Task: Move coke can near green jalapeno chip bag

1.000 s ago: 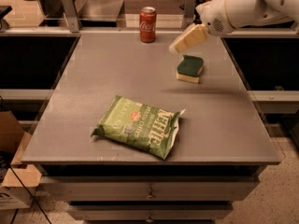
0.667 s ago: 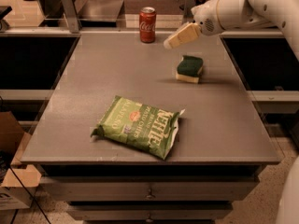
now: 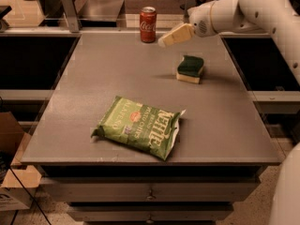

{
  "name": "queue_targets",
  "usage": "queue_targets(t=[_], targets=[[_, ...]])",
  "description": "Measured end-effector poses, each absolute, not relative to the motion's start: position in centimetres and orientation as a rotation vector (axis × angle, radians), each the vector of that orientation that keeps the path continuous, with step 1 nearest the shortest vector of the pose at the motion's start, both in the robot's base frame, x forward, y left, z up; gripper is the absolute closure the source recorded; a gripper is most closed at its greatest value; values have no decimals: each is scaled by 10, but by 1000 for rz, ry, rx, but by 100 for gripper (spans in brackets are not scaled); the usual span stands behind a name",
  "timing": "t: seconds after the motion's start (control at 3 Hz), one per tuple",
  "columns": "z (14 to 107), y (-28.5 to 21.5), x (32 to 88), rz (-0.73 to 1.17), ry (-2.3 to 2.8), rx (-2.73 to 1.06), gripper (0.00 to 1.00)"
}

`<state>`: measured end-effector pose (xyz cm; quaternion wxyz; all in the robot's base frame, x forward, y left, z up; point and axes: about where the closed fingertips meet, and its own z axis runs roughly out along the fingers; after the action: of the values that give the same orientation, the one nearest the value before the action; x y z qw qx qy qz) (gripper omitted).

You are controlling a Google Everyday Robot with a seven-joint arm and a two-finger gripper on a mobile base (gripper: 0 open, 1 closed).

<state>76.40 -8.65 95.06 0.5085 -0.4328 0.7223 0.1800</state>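
The red coke can [image 3: 148,24] stands upright at the far edge of the grey table [image 3: 93,78], near the middle. The green jalapeno chip bag [image 3: 138,126] lies flat toward the table's front, well apart from the can. My gripper [image 3: 164,41] hangs above the far part of the table on the white arm [image 3: 234,11] that reaches in from the right. It sits just right of the can, a short gap away, and holds nothing that I can see.
A green-and-yellow sponge [image 3: 190,69] lies right of centre, below the arm. Dark recesses flank the table, and a metal rail runs behind it. A cardboard box [image 3: 9,172] sits on the floor at the left.
My gripper has moved left and toward the far edge, from above the sponge to close beside the coke can. The can, bag and sponge have not moved.
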Motion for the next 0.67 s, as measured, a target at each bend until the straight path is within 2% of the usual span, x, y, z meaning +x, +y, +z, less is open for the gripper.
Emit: queue_targets(t=[0.67], targets=[[931, -46, 823, 529, 1679, -901, 0]])
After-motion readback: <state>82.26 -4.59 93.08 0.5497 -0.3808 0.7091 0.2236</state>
